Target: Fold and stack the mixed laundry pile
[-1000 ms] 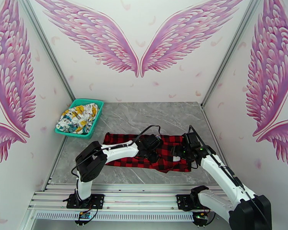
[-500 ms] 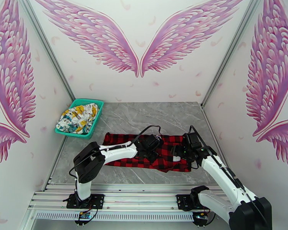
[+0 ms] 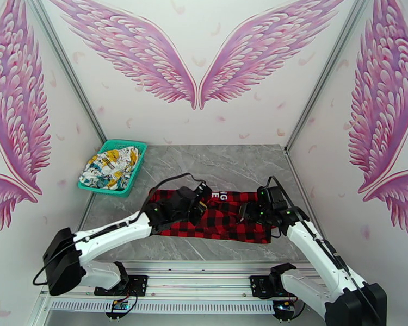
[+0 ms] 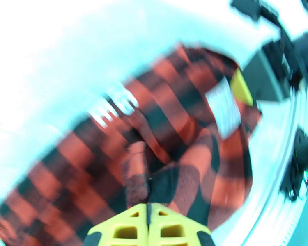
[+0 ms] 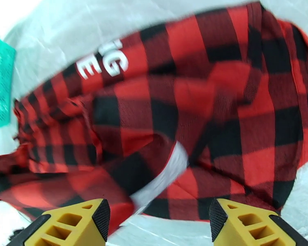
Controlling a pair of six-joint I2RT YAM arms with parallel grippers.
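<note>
Showing: one plaid garment (image 3: 226, 226) on table (image 3: 231, 164), one white garment (image 3: 110, 168) in basket (image 3: 122, 143).

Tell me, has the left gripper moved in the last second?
Yes. The left gripper has shifted left over the plaid garment, toward the teal basket.

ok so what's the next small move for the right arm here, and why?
Probably lower the right gripper and close it on the near edge of the plaid garment. It is wide open over that edge, while the left gripper looks shut on a pinched ridge of the same cloth. Holding both ends should keep the fold even.
</note>
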